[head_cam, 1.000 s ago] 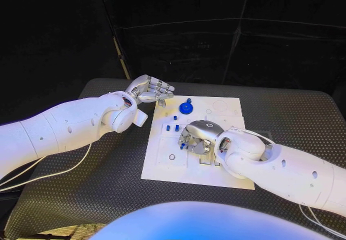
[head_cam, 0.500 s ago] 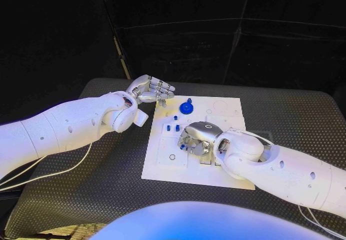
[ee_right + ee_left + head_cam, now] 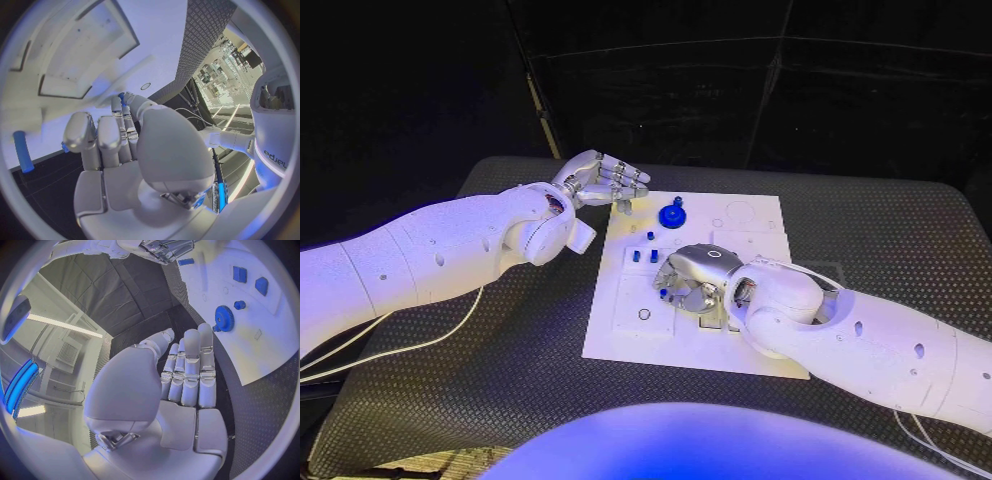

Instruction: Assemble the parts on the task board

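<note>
The white task board [image 3: 620, 338] lies in the middle of the table. My right hand [image 3: 692, 278] is curled down over its centre, and a small blue part [image 3: 664, 293] shows at its fingertips. In the right wrist view that blue part [image 3: 121, 97] sits pinched between thumb and finger above the board [image 3: 75, 45], and a blue peg [image 3: 24, 151] lies loose on the board. A blue gear [image 3: 674, 215] stands near the far edge, also visible as the gear [image 3: 224, 318]. My left hand [image 3: 600, 182] hovers off the board's far-left corner with fingers [image 3: 190, 367] extended, holding nothing.
Three small blue pieces [image 3: 643, 254] stand in the board's left part beside my right hand. The board has several sunken recesses [image 3: 81, 60] and a small ring hole [image 3: 643, 314]. A textured grey mat [image 3: 473, 380] covers the table around the board.
My right hand has crept slightly left across the board's centre. The left hand and the gear have stayed put.
</note>
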### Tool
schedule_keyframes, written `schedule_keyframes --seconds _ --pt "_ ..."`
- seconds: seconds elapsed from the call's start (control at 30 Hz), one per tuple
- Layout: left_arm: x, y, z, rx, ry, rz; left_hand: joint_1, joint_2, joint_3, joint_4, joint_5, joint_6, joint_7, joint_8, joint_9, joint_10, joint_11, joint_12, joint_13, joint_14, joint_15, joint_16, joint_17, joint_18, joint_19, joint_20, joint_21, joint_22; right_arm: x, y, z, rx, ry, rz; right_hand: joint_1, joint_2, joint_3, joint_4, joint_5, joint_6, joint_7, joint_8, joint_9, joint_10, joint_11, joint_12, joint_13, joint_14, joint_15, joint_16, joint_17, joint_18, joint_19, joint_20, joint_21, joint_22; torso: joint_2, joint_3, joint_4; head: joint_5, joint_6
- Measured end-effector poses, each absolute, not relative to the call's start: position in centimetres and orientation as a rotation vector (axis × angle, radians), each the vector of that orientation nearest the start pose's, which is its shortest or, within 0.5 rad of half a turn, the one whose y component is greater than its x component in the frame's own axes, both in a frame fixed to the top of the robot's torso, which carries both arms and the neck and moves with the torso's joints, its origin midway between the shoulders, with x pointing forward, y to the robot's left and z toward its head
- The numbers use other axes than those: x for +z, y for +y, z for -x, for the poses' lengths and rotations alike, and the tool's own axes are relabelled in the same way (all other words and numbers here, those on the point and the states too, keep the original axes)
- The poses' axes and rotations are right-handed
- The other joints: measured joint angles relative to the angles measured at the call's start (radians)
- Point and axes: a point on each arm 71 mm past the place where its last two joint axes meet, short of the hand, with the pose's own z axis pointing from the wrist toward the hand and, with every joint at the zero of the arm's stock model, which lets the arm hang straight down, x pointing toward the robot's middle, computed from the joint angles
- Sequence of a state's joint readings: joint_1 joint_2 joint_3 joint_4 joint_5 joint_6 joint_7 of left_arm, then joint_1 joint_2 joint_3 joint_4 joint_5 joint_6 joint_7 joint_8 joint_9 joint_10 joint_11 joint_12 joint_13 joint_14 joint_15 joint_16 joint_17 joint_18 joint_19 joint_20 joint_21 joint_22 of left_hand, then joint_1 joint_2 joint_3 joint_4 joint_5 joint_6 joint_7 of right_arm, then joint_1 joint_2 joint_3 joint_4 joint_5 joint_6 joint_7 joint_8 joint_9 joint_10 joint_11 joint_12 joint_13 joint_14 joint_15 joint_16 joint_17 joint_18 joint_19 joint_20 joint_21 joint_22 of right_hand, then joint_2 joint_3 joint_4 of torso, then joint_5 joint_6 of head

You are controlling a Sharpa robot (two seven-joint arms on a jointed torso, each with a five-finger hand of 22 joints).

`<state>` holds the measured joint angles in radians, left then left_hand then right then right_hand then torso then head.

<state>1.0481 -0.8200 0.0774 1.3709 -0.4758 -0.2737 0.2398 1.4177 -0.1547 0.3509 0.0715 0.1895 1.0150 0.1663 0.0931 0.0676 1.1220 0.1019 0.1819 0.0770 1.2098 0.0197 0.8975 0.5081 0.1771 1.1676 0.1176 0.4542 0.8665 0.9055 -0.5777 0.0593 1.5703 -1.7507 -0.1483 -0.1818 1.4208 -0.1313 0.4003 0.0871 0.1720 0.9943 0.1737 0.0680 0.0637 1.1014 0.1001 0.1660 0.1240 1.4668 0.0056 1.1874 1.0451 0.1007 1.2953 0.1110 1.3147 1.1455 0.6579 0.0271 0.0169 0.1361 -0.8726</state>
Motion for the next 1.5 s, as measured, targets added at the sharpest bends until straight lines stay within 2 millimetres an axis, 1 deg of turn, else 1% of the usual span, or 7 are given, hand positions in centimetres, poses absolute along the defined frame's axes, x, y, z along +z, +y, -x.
schedule_keyframes --seconds 0.43,0.7,0.9,1.0,1.1,1.3,1.5 --pt "-22.6 23.9 -49.9 -1.257 1.621 0.819 0.000 0.000 0.000 0.000 0.000 0.000 0.000 0.000 0.000 -0.004 0.004 0.000 -0.001 0.000 0.000 0.000 -0.001 0.000 0.000 0.000 0.000 -0.001 -27.1 -6.3 -39.4 0.853 1.784 0.421 -0.019 -0.019 0.002 -0.002 0.000 -0.031 -0.001 -0.002 0.001 -0.039 0.011 -0.006 -0.018 0.000 0.007 0.000 -0.010 0.000 -0.009 0.009 -0.010 -0.014 -0.001 0.0003 0.0001 0.002 0.000" --pt "-22.7 24.1 -49.9 -1.252 1.621 0.820 0.000 0.000 0.000 0.000 0.000 0.000 0.000 0.000 0.000 -0.007 0.000 0.000 -0.001 0.000 0.000 0.000 -0.001 0.000 0.000 0.000 -0.004 -0.001 -26.0 -8.8 -38.6 0.859 1.725 0.381 -0.028 -0.028 -0.008 -0.006 0.000 -0.034 -0.005 -0.002 0.001 -0.039 0.010 -0.001 -0.018 0.000 0.007 0.000 -0.013 0.000 -0.009 0.009 -0.014 -0.020 -0.001 0.0011 -0.0008 0.001 0.000" --pt "-22.7 24.1 -49.9 -1.252 1.621 0.820 0.000 0.000 0.000 0.000 0.000 0.000 0.000 0.000 0.000 -0.007 0.000 0.000 -0.001 0.000 0.000 0.000 -0.001 0.000 0.000 0.000 -0.004 -0.001 -23.7 -11.3 -40.0 0.819 1.663 0.324 -0.034 -0.034 -0.019 -0.009 0.000 -0.039 -0.003 -0.002 0.002 -0.058 0.008 -0.001 -0.022 0.000 0.007 0.000 -0.017 0.000 -0.012 0.012 -0.014 -0.022 -0.001 0.0014 -0.0028 -0.012 0.000" --pt "-22.7 24.2 -49.9 -1.251 1.621 0.821 0.000 0.000 0.000 0.000 0.000 0.000 0.000 0.000 0.000 -0.007 0.000 0.000 -0.001 0.000 0.000 0.000 -0.001 0.000 0.000 0.000 -0.004 -0.001 -22.3 -12.7 -41.1 0.780 1.636 0.293 -0.044 -0.044 -0.045 -0.006 0.000 -0.057 -0.011 -0.002 0.002 -0.084 0.005 -0.001 -0.028 0.000 0.007 0.000 -0.023 0.000 -0.012 0.012 -0.020 -0.026 -0.001 0.0013 -0.0026 -0.017 0.000" --pt "-22.7 24.2 -49.9 -1.251 1.621 0.821 0.000 0.000 0.000 0.000 0.000 0.000 0.000 0.000 0.000 -0.007 0.000 0.000 -0.001 0.000 0.000 0.000 -0.001 0.000 0.000 0.000 -0.004 -0.001 -21.9 -14.1 -41.7 0.736 1.643 0.273 -0.051 -0.047 -0.080 -0.003 -0.003 -0.079 -0.018 -0.002 0.002 -0.119 0.005 0.001 -0.035 0.000 0.007 -0.002 -0.031 0.000 -0.027 0.012 -0.034 -0.042 -0.001 0.0007 -0.0015 -0.022 0.000" --pt "-22.7 24.3 -49.9 -1.250 1.620 0.821 0.000 0.000 0.000 0.000 0.000 0.000 0.000 0.000 0.000 -0.007 0.000 0.000 -0.001 0.000 0.000 0.000 -0.001 0.000 0.000 0.000 -0.004 -0.001 -22.5 -16.2 -42.7 0.650 1.705 0.253 -0.033 -0.022 -0.234 0.020 -0.003 -0.105 -0.026 -0.002 0.004 -0.199 0.014 0.051 -0.049 0.000 0.014 -0.029 -0.082 0.000 -0.061 0.021 -0.086 -0.110 -0.001 0.0001 -0.0003 -0.026 0.000" --pt "-22.7 24.3 -49.9 -1.251 1.620 0.820 0.000 0.000 0.000 0.000 0.000 0.000 0.000 0.000 0.000 -0.007 0.000 0.000 -0.001 0.000 0.000 -0.001 -0.001 0.000 0.000 0.000 -0.004 -0.001 -23.1 -16.7 -43.2 0.607 1.756 0.256 -0.014 -0.011 -0.262 0.030 0.000 -0.105 -0.026 -0.002 0.004 -0.210 0.018 0.067 -0.050 -0.004 0.018 -0.029 -0.091 0.000 -0.061 0.021 -0.090 -0.117 0.000 0.0001 -0.0002 -0.030 0.000"
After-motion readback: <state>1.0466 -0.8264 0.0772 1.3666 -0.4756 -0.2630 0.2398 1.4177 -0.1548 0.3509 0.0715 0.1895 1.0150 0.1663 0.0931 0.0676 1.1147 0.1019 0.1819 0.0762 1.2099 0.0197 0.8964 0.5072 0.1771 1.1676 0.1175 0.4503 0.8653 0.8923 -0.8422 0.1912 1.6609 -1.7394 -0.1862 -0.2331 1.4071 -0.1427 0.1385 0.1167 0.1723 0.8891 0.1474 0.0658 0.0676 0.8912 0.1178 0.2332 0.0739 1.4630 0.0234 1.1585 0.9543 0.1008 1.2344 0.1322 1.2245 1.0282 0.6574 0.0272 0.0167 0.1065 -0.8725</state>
